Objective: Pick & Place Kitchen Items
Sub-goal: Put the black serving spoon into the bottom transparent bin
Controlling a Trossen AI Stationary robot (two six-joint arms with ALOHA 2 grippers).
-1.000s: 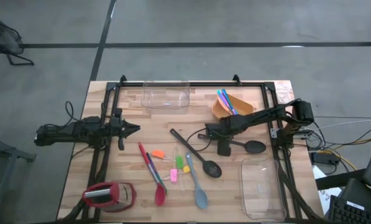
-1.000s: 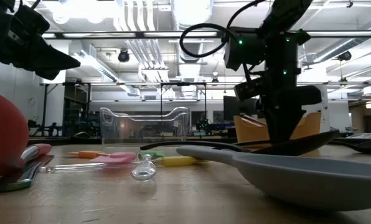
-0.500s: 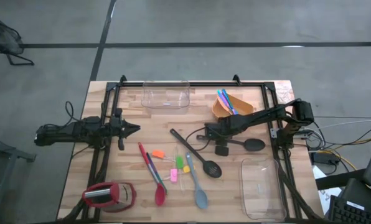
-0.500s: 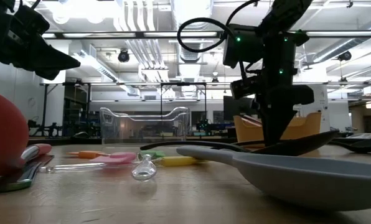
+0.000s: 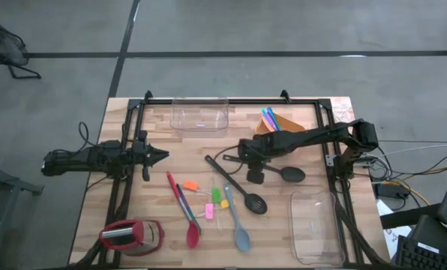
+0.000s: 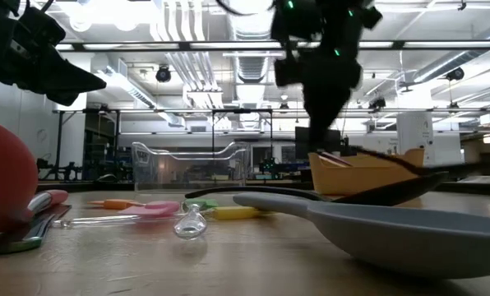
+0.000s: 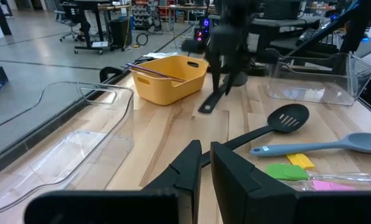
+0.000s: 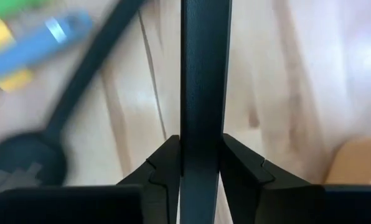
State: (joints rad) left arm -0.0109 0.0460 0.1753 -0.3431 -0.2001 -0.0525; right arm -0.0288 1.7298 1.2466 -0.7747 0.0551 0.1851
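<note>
The right gripper (image 5: 255, 163) has its fingers (image 8: 167, 163) clenched on the handle of a black spoon (image 5: 282, 173), which hangs lifted clear of the worktop (image 5: 157, 204) near its middle, bowl end toward 3 o'clock. The orange bowl (image 5: 286, 124), already holding thin cutlery (image 5: 269, 118), sits just toward 1 o'clock of the gripper, and a clear tub (image 5: 313, 225) lies toward 5 o'clock. Either could be the target, and the frames do not settle which. To carry well, the arm should probably keep the spoon level and high enough to clear the rim, since its long bowl end could catch. The slotted spoon (image 5: 235, 186) lies close at 7 o'clock and should stay undisturbed. The left gripper (image 5: 154, 157) waits at 9 o'clock, fingers nearly together and holding nothing.
</note>
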